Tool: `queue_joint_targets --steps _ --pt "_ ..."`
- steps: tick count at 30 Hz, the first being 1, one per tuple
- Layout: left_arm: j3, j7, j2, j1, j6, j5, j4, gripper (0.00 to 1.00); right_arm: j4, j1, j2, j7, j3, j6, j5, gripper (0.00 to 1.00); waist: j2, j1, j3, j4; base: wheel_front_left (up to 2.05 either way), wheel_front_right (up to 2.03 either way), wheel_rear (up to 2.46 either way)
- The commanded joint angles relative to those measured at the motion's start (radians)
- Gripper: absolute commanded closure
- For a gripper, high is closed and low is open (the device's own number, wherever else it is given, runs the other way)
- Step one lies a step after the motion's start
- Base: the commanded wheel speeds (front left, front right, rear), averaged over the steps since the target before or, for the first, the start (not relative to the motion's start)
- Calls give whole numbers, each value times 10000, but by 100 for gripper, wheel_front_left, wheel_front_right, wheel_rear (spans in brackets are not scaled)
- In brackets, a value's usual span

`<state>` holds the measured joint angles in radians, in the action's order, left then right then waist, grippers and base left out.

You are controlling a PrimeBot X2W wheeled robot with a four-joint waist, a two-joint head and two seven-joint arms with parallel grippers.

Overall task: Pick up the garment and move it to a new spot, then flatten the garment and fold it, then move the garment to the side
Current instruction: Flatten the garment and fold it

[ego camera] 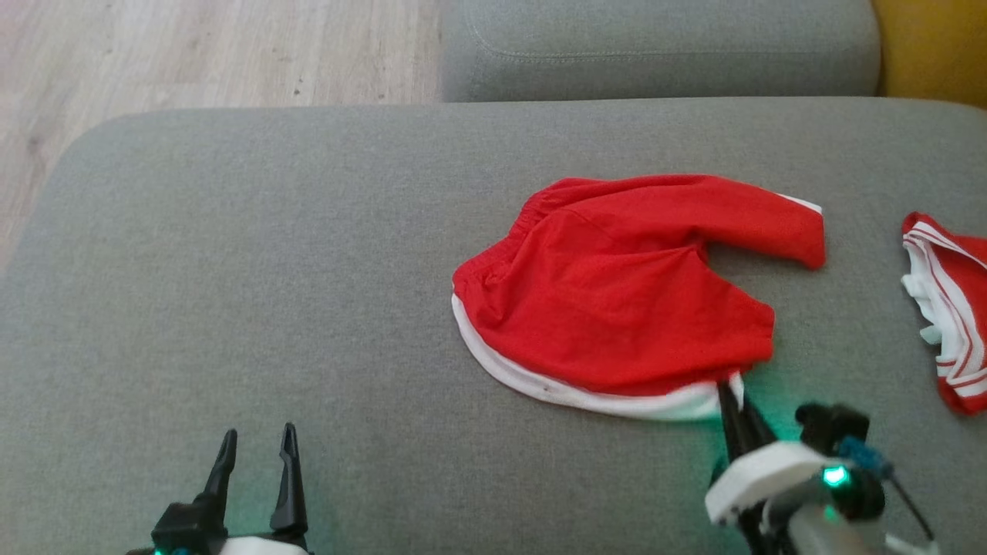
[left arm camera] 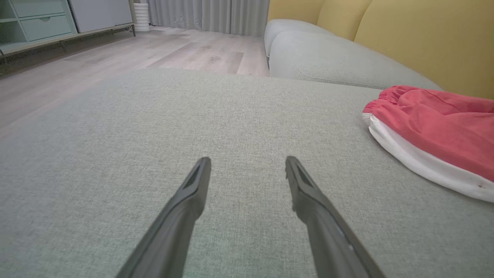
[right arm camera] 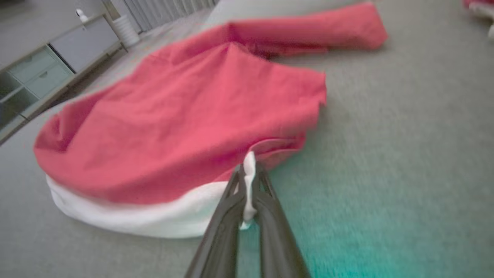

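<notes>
Nearest you, the left gripper hangs over the bare grey seat cushion, its fingers spread wide and holding nothing. The right gripper is the one that matters: its fingers are pinched together on the white edge at the near right corner of the red shorts.

From that pinch the shorts spread away and to the left. The elastic waistband is at the left end and one leg runs off to the far right, so the long axis lies roughly left to right across the seat. The left gripper is well apart from the waistband, so I'd judge the lift belongs to the right arm — expect the cloth to trail leftward from a one-corner hold.

Further right, and apart from the shorts, lies a second red-and-white garment. Beyond are another cushion and the wooden floor.
</notes>
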<state>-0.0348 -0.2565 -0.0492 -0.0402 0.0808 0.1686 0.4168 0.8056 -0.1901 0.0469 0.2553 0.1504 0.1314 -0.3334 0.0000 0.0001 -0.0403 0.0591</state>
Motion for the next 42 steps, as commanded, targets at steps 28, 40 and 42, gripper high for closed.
queue_joint_targets --steps 28,40,42 --pt "-669 -53 -11 -200 -246 649 -211 0 -2389 -5844 411 65 2234 -7 295 100 0 -1 783 2254 0 0 0" --pt "-610 -53 -11 57 -184 679 -338 0 -2955 -1150 1600 65 1062 -7 -179 100 0 -1 295 512 0 0 0" --pt "-595 -53 -11 214 -172 699 -355 0 -2734 -705 1619 65 575 -7 -43 28 0 -1 188 219 0 0 0"
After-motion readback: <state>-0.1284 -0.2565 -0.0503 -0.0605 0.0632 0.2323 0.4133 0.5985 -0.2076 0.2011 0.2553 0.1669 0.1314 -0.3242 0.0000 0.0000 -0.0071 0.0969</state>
